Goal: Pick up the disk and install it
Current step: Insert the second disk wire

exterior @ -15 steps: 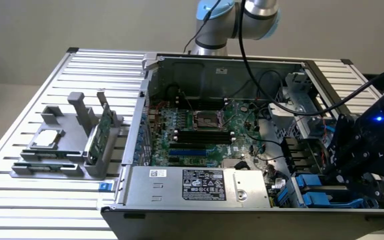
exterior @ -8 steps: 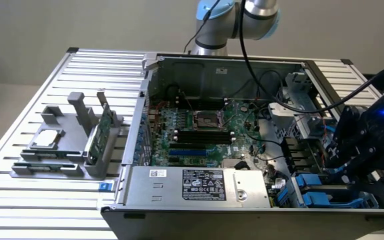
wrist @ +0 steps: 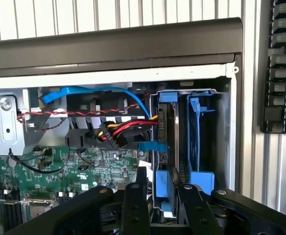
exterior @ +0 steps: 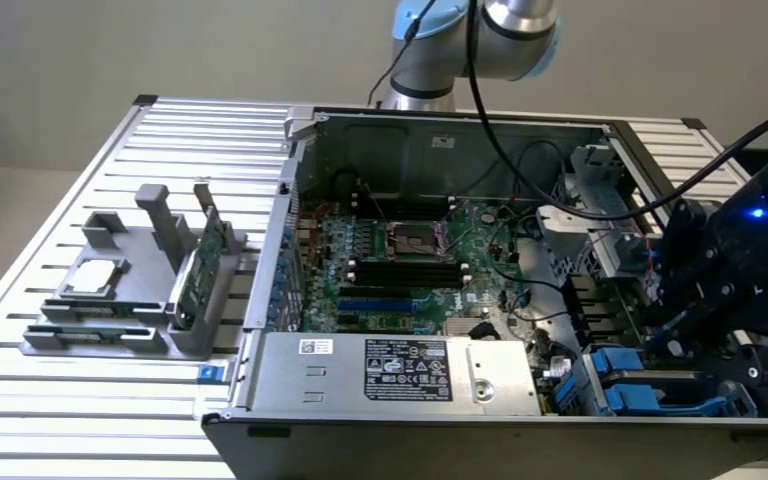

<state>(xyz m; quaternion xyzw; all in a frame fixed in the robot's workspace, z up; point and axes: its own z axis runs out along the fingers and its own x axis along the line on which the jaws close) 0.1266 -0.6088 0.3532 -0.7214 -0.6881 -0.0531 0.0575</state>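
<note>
The disk stands edge-on in the drive bay at the corner of the open computer case, with blue rails along its edges and cables plugged in beside it. My gripper hovers just over the disk's near end. Its black fingers stand apart on either side of the blue rail without pressing it. In the exterior view the gripper hangs over the blue drive bay at the case's front, on the exterior view's right.
The case holds a green motherboard, a grey power supply and loose red, orange and blue cables. A grey holder with a chip and a green card stands at the exterior view's left. A black keyboard lies beside the case.
</note>
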